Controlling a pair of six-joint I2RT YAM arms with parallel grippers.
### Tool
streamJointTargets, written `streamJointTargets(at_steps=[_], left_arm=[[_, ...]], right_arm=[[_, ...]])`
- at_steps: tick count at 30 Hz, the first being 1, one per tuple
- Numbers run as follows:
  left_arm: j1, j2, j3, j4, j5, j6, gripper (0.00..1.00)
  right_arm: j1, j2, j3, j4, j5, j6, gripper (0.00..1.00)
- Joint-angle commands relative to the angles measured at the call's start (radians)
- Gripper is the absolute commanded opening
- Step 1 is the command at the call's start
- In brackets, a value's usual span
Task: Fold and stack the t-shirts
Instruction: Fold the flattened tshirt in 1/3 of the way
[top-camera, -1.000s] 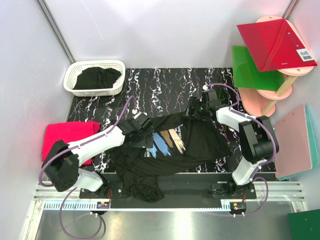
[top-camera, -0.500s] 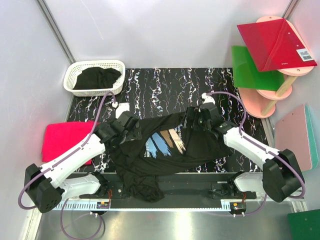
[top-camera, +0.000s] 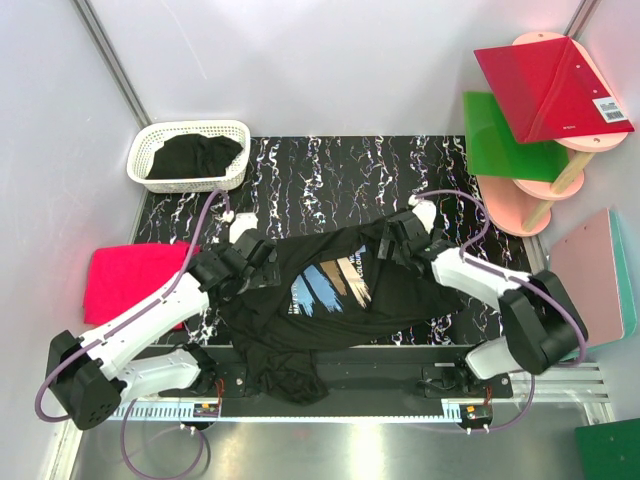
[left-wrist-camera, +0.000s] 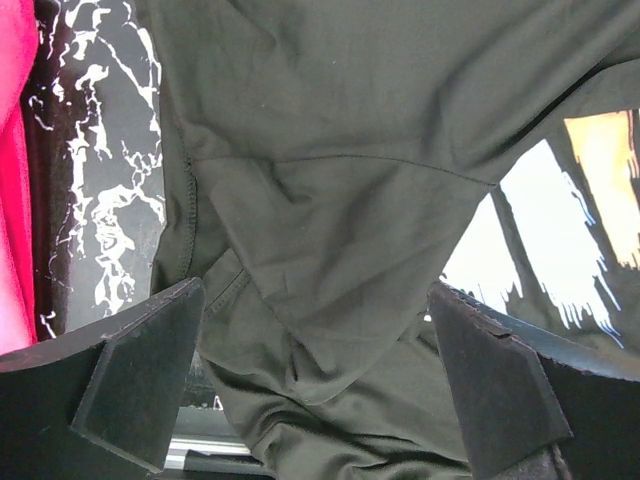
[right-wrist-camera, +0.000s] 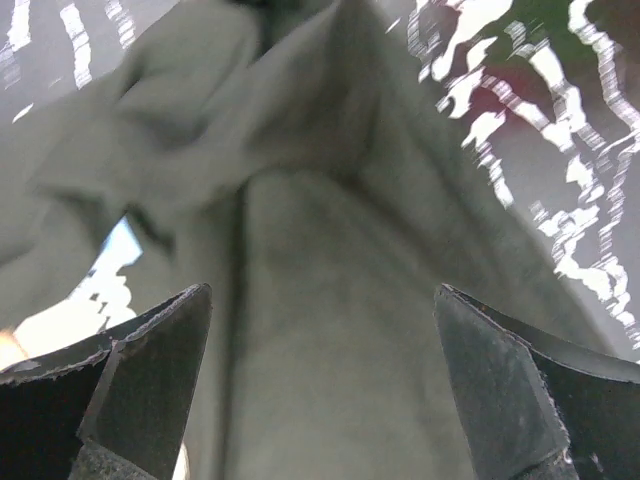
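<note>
The far strip of the counter lies bare from the white basket in the far left corner to the far right corner. The printed black t-shirt covers the middle and spills over the near edge; a folded pink t-shirt fills the left edge. A red board and a green board hang just past the far right corner. The left arm slants over the near left corner, the right arm over the near right.

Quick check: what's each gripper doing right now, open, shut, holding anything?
Left gripper: open, holding nothing, above the shirt.
Right gripper: open, holding nothing, above the same shirt.
</note>
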Motion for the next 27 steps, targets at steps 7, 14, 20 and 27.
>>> streamJointTargets(at_steps=[7,14,20,27], left_arm=[[0.004,0.003,-0.011,0.031,-0.014,-0.012,0.99],[0.004,0.007,-0.023,0.031,-0.012,-0.014,0.99],[0.004,0.036,-0.026,0.048,-0.006,-0.014,0.99],[0.004,0.06,-0.009,0.055,-0.005,0.0,0.99]], right_arm=[[0.0,0.281,0.167,0.085,0.208,-0.013,0.92],[0.0,0.315,0.192,0.095,0.25,0.013,0.0],[0.0,0.256,0.182,0.073,0.316,0.009,0.0],[0.0,0.298,0.242,-0.011,0.415,-0.033,0.58]])
